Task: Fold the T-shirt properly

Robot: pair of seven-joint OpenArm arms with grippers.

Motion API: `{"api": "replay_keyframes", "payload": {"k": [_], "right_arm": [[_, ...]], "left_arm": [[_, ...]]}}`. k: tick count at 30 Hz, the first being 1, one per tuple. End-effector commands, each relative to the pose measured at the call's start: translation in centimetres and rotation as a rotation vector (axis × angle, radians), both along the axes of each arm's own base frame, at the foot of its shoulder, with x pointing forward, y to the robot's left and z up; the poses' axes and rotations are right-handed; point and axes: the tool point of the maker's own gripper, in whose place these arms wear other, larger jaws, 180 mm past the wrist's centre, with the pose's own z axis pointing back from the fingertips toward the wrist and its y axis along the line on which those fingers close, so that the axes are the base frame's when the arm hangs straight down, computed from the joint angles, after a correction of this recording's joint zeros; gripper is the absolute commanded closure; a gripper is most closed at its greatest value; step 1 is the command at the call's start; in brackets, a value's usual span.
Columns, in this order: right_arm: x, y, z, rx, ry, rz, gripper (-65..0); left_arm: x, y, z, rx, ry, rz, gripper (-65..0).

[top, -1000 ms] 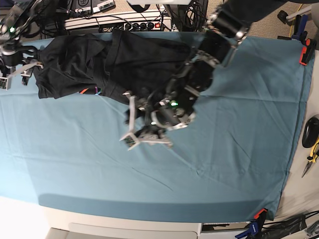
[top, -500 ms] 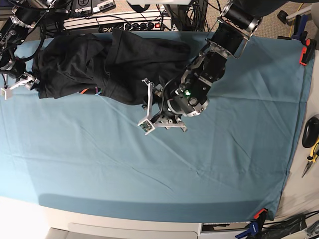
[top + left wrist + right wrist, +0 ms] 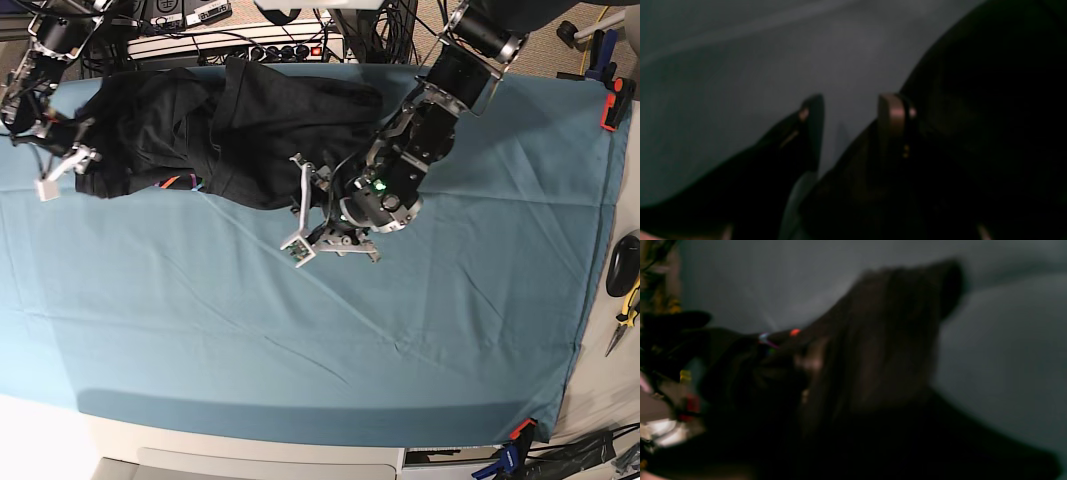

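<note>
The black T-shirt [image 3: 260, 130] lies crumpled at the back left of the teal table cloth [image 3: 300, 340], with its rainbow neckline trim [image 3: 178, 182] showing at the front edge. My left gripper [image 3: 298, 210] hangs open just off the shirt's front right edge. In the left wrist view its two fingertips [image 3: 893, 113] stand apart over bare cloth, with the T-shirt [image 3: 990, 100] to the right. My right gripper [image 3: 58, 172] is at the shirt's left end. The right wrist view is blurred: dark T-shirt [image 3: 873, 440] and trim [image 3: 766, 338] fill it, and the jaws cannot be made out.
A power strip and cables [image 3: 240, 45] run behind the table's back edge. Orange clamps [image 3: 612, 105] [image 3: 520, 432] hold the cloth at the right side and front right corner. Hand tools [image 3: 625, 290] lie off the table's right edge.
My right gripper has moved rightward onto the shirt's left end. The left gripper moved from the open cloth rightward and down to the shirt's front edge, then held still.
</note>
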Motion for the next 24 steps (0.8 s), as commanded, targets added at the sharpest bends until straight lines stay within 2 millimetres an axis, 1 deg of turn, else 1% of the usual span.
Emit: {"api": "replay_keyframes", "payload": {"k": [1, 3, 7, 10, 12, 14, 17, 19, 21, 24], "right_arm": [[0.4, 0.1, 0.8, 0.009, -0.016, 0.020, -8.1], [1.1, 1.3, 1.7, 0.073, -0.062, 0.029, 0.0], [2.2, 2.1, 3.9, 0.140, -0.152, 0.029, 0.0], [2.0, 3.1, 5.4, 0.092, -0.198, 0.086, 0.0], [1.5, 4.8, 7.0, 0.031, -0.257, 0.165, 0.0], [0.7, 6.9, 8.6, -0.058, -0.310, 0.258, 0.0], [-1.1, 9.9, 9.1, -0.251, -0.321, 0.361, 0.0], [-2.2, 11.5, 9.1, -0.344, -0.316, 0.386, 0.0], [-3.1, 13.0, 9.0, -0.380, -0.305, 0.391, 0.0], [-3.1, 15.3, 8.6, -0.351, -0.312, 0.359, 0.0]], "left_arm": [[1.1, 0.3, 1.2, -0.010, -0.042, 0.002, -27.0], [1.3, 1.6, 0.9, 0.026, -0.042, 0.012, -27.0], [2.3, 5.0, 1.0, 0.068, -0.061, 0.062, -27.0], [3.5, 7.9, 1.4, 0.063, -0.060, 0.130, -27.0], [4.1, 9.8, 1.7, 0.037, -0.049, 0.177, -27.0], [4.7, 11.5, 2.1, 0.004, -0.038, 0.225, -27.0], [5.4, 13.9, 2.8, -0.029, -0.034, 0.271, -27.0], [5.7, 15.2, 3.2, -0.045, -0.032, 0.297, -26.9], [5.9, 16.1, 3.6, -0.061, -0.030, 0.314, -25.5], [6.1, 17.3, 3.9, -0.070, -0.030, 0.339, -25.3]]}}
